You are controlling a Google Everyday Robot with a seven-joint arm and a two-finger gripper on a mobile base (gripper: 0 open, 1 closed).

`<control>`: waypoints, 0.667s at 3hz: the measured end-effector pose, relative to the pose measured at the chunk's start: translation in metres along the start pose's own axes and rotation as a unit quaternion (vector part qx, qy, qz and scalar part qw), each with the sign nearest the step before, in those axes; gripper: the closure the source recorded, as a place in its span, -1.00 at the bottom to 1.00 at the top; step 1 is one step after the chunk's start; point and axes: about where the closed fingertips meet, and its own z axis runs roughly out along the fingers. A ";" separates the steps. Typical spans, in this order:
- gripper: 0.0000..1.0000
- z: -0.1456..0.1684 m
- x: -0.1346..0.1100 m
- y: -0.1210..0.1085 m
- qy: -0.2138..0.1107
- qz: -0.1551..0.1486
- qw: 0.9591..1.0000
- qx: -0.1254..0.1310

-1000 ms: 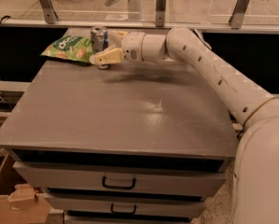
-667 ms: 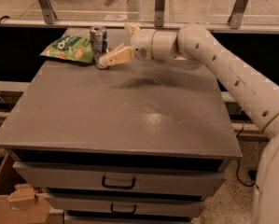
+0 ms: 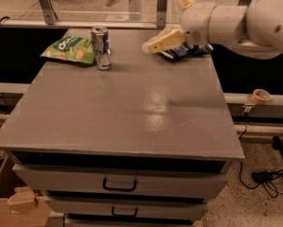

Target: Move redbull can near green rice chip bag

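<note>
The redbull can (image 3: 101, 46), slim, silver and blue with a dented body, stands upright on the grey table top (image 3: 131, 112) at the back left. It is right beside the right edge of the green rice chip bag (image 3: 70, 49), which lies flat. My gripper (image 3: 163, 23) hangs above the back right of the table, well to the right of the can. It is open and empty, with one pale finger (image 3: 161, 41) pointing left toward the can.
A dark blue-and-white snack bag (image 3: 187, 51) lies at the back right, partly behind the gripper. A tape roll (image 3: 260, 96) sits on the ledge to the right. Drawers (image 3: 119, 183) are below the table, a cardboard box (image 3: 8, 207) at the lower left, and cables (image 3: 269, 178) on the floor.
My arm has drawn back to the right, away from the can. The can stays standing beside the green bag.
</note>
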 end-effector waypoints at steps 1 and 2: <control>-1.00 -0.009 -0.013 -0.001 0.000 -0.010 1.000 0.007; -1.00 -0.012 -0.011 -0.007 0.002 -0.014 1.000 0.007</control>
